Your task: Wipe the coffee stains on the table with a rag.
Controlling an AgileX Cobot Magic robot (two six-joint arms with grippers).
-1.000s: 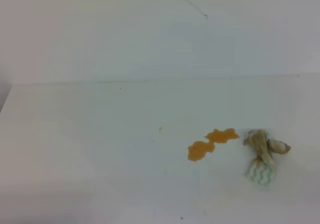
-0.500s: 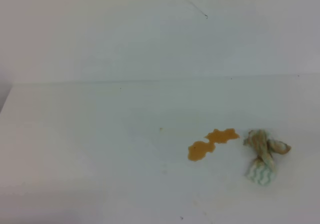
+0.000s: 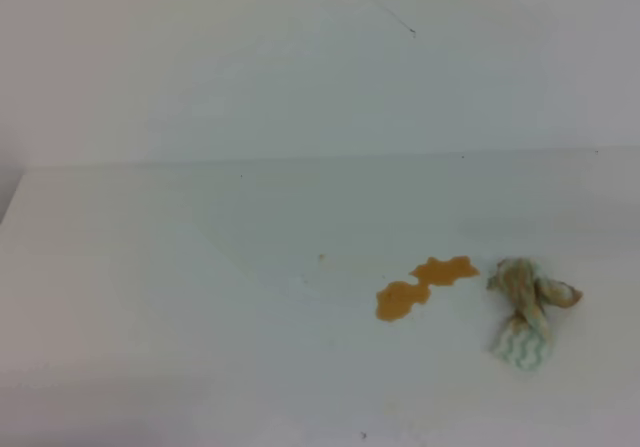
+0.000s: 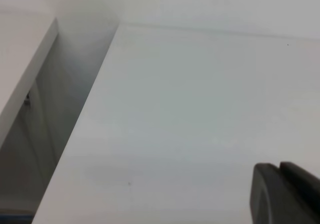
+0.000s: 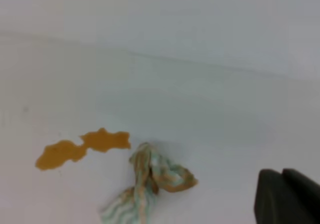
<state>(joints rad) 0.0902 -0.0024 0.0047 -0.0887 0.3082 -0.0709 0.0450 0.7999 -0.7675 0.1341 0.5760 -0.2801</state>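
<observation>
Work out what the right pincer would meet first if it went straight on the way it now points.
Probably bare large white smooth table; the small bunched tan, white and green-striped rag lies left of that line. Depth is uncertain.

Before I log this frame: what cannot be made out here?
- Left gripper: left wrist view, cut off at the corner; open or shut unclear.
- Right gripper: right wrist view, likewise cut off.
- Both arms: outside the high view.
- Rag: lower end cut by the right wrist frame edge.
- Coffee stains: wet or dried, too blurred.
</observation>
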